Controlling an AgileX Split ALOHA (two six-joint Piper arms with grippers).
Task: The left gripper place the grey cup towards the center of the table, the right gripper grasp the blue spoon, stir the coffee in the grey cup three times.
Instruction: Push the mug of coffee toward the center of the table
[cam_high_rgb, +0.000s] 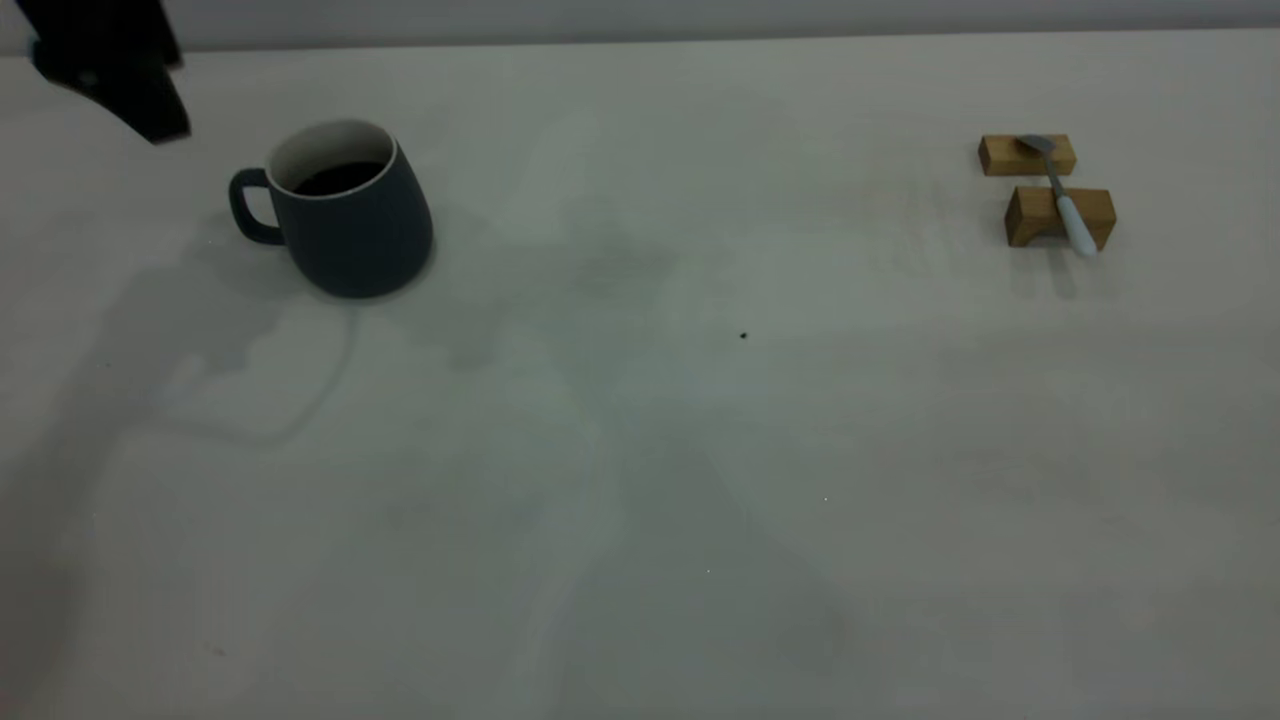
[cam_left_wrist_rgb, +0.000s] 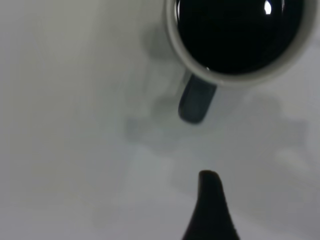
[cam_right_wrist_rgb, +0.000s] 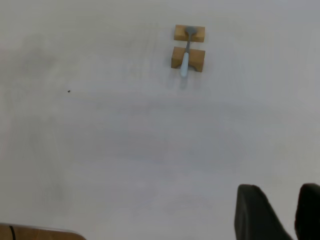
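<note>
Two wooden blocks (cam_high_rgb: 1045, 185) propping blue spoon (cam_high_rgb: 1062, 196) clear of counter (cam_high_rgb: 640, 450) for grasping; right gripper (cam_right_wrist_rgb: 285, 210) fingers parted, far off at six o'clock; left gripper (cam_high_rgb: 120, 80) beside grey cup (cam_high_rgb: 345, 215) at ten o'clock, empty, whether open or closed impossible to tell.

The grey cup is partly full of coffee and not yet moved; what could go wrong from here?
1. The coffee stands well below the rim of the grey cup, but a quick push by the left gripper may spill it.
2. The blue spoon lies loosely across two wooden blocks; the right gripper, jaws open, may knock it off.
</note>
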